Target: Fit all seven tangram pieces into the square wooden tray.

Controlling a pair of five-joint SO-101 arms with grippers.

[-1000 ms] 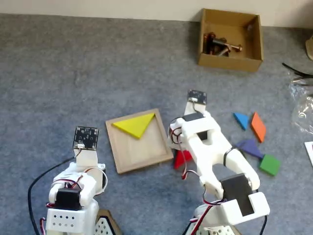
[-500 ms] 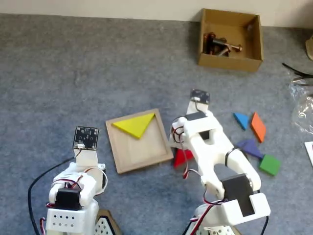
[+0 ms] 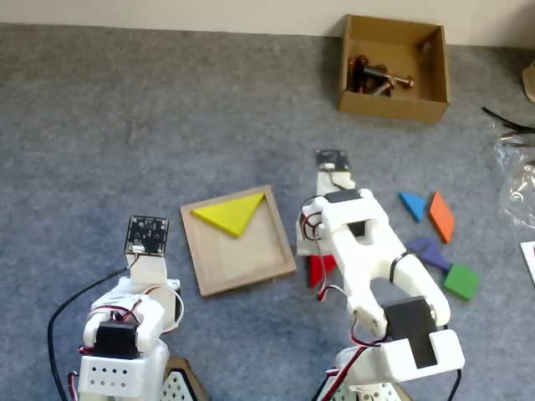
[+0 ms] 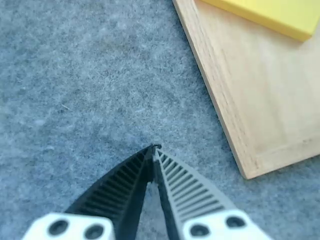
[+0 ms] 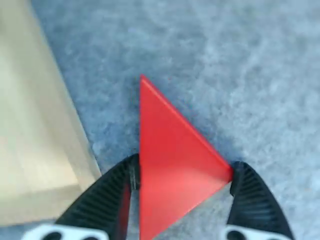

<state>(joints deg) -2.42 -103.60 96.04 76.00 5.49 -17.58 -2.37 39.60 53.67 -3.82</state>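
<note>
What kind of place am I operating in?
Probably a hobby or lab workspace: a grey carpet-like mat as the work surface, a cardboard box of odd parts, and a plastic bag at its edge.

My left arm sits folded back over its base, the left gripper aimed down with its fingers pressed together. My right arm is stretched forward. The right gripper is low, a finger touching each side of the red triangle.
</note>
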